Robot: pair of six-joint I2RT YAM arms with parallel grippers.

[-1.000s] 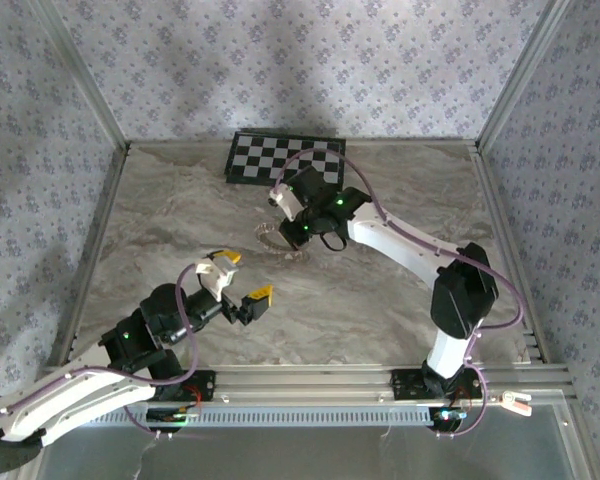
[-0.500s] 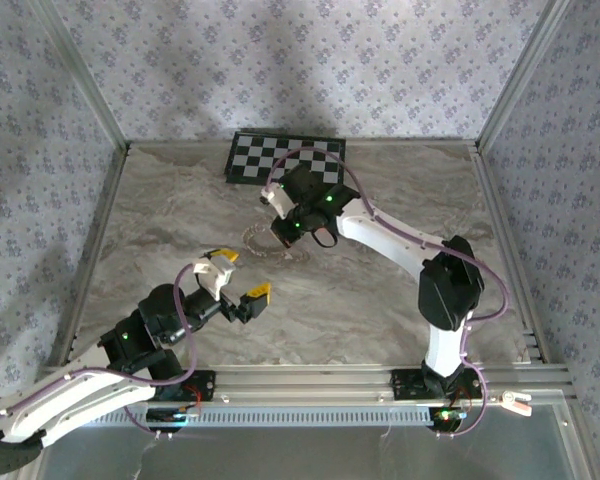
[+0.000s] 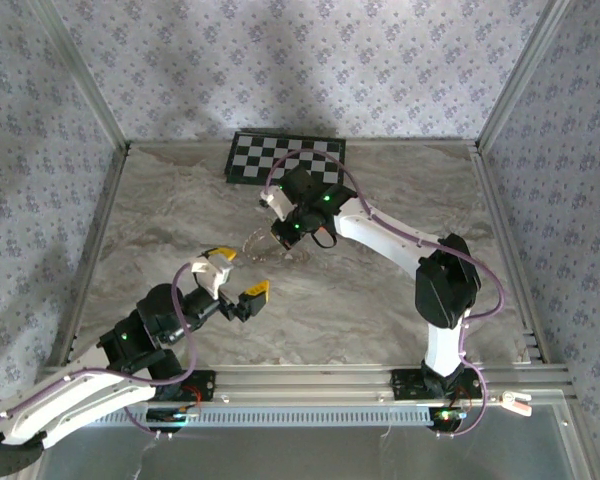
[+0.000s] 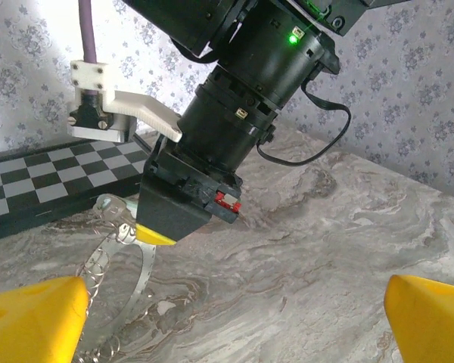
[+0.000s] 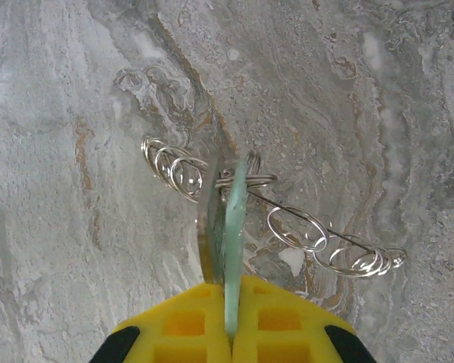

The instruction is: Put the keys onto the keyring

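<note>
My right gripper (image 3: 280, 233) points down at the middle of the table, shut on a thin flat greenish key (image 5: 231, 215) that I see edge-on, with a thin metal strip beside it. The key's tip sits among the small rings of the wire keyring (image 5: 295, 227), which hangs from the gripper above the marble table (image 3: 380, 300). In the left wrist view the keyring (image 4: 129, 291) curves out from under the right gripper (image 4: 157, 231). My left gripper (image 3: 239, 274) hovers wide open a short way nearer and to the left, facing the keyring, with nothing between its yellow fingers (image 4: 30, 321).
A black-and-white checkerboard (image 3: 285, 158) lies flat at the back of the table, just behind the right gripper. Metal frame rails and patterned walls close in the table on three sides. The right arm's cable (image 3: 380, 210) loops over its forearm.
The right gripper has shifted a little left and back, and the keyring has moved left with it. The left gripper has barely moved and stays open.
</note>
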